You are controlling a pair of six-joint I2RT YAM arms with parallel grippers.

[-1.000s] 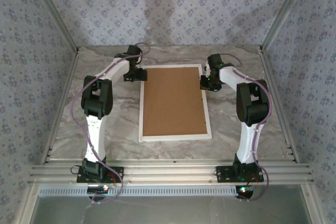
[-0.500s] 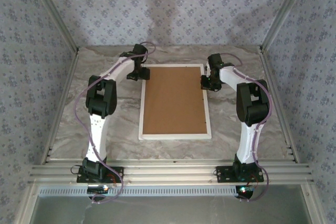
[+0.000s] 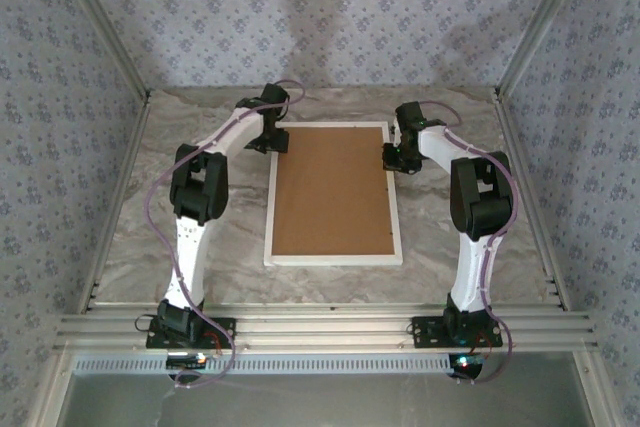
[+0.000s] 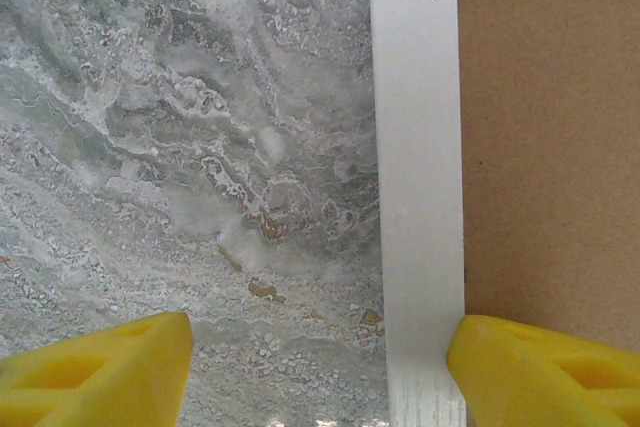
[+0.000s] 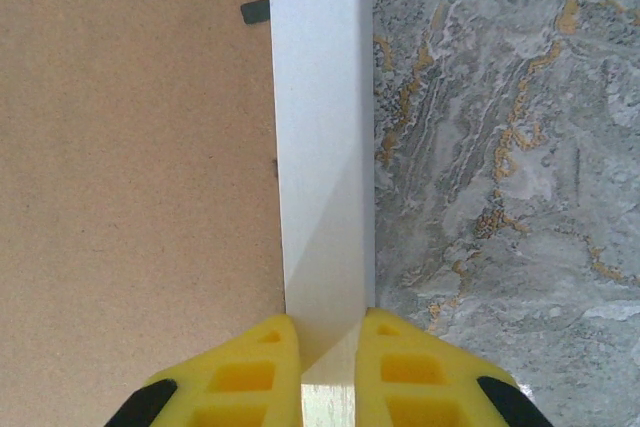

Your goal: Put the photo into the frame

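Counter (image 3: 200,237) carries the frame (image 3: 333,260) face down at centre, with the brown backing board (image 3: 332,192) seated inside it. Left end effector (image 4: 318,352) hangs open, straddling the left rail near the far corner, probably to grasp it. Right end effector (image 5: 328,347), fingers closed together, sits over the right rail, likely steadying it.
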